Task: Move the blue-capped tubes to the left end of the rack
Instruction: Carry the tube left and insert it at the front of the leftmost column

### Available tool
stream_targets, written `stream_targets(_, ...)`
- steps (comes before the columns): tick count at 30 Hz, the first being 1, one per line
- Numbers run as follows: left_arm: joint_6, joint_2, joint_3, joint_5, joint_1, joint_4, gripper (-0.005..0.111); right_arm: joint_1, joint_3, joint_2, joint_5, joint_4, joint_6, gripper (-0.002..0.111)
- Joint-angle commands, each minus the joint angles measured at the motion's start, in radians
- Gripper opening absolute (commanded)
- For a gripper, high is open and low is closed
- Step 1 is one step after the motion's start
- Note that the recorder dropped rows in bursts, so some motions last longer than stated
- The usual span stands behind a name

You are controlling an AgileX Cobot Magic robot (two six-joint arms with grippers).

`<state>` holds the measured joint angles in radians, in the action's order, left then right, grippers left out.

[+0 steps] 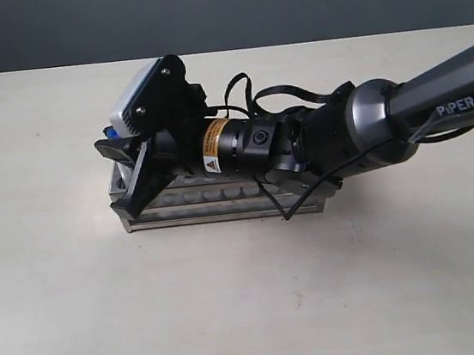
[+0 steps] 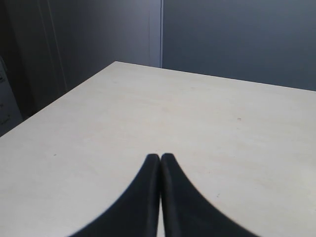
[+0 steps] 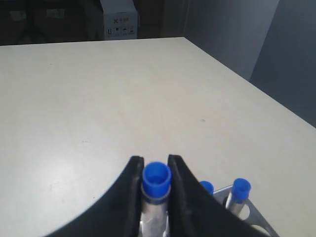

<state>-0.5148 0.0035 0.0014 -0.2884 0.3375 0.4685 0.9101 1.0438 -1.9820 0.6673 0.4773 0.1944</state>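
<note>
Our right tool (image 3: pixel 156 162) is clamped on one blue-capped tube (image 3: pixel 156 178), just under its cap, at the left end of the rack (image 1: pixel 223 207), left of centre in the exterior frame. Two more blue caps (image 3: pixel 241 188) stand just beside it. We judge this to be the seating step: hold the tube upright, sink it straight into a free hole, and let go only once it bottoms. Our left tool (image 2: pixel 160 159) is clenched on nothing above bare surface (image 2: pixel 197 113).
</note>
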Motion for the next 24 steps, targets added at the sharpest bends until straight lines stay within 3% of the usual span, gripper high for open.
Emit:
stream_targets(1,-0.002,-0.004,-0.001,-0.004,0.001,-0.003,0.001,-0.003,-0.001,0.0,-0.007,-0.011,-0.012,0.003)
stream_targets(7,-0.002,-0.004,-0.001,-0.002,0.001,0.0,0.001,-0.003,-0.001,0.0,-0.009,-0.009,-0.012,0.019)
stream_targets(24,-0.002,-0.004,-0.001,-0.002,0.001,0.0,0.001,-0.003,-0.001,-0.008,0.002,-0.009,-0.009,0.019)
